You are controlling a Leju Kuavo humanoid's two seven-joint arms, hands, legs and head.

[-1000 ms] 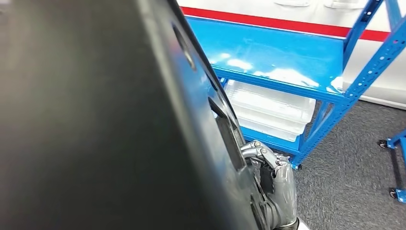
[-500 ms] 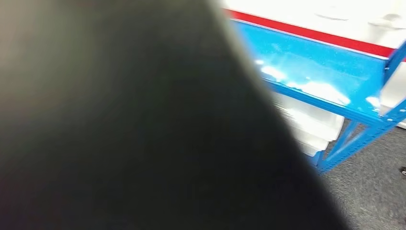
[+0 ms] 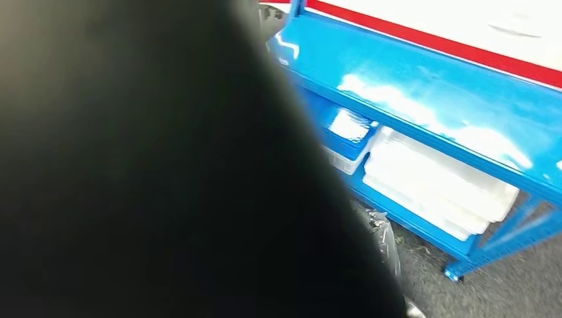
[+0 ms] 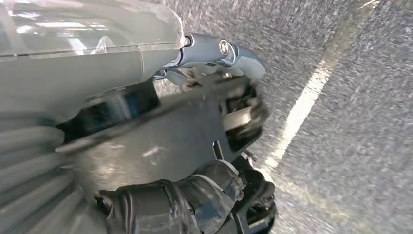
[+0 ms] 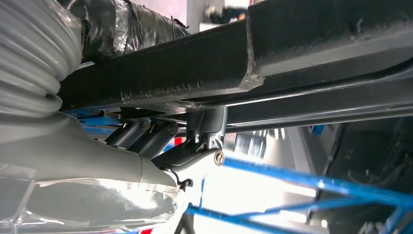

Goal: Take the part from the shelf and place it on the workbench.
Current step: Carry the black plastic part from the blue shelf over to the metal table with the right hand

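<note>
Since the earlier frame the head view has been swung along the blue shelf (image 3: 424, 99), half blocked by the black part (image 3: 132, 165). In the left wrist view the part (image 4: 165, 141) is gripped by the left hand (image 4: 204, 122). In the right wrist view its edge (image 5: 292, 53) is clamped by the right hand (image 5: 160, 141).

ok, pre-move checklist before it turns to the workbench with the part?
1. Left hand grips the black part: ok; thumb and dark fingers clamp its edge in the left wrist view.
2. Right hand on the part: ok; its fingers touch the underside of the part's black edge.
3. Part off the blue shelf: ok; it sits close to the head camera, and the top board is bare where it shows.
4. Forward view: not ok; the part blocks most of the head view.
5. Workbench located: cannot tell.
6. Floor path: cannot tell; just a patch of grey carpet shows.
</note>
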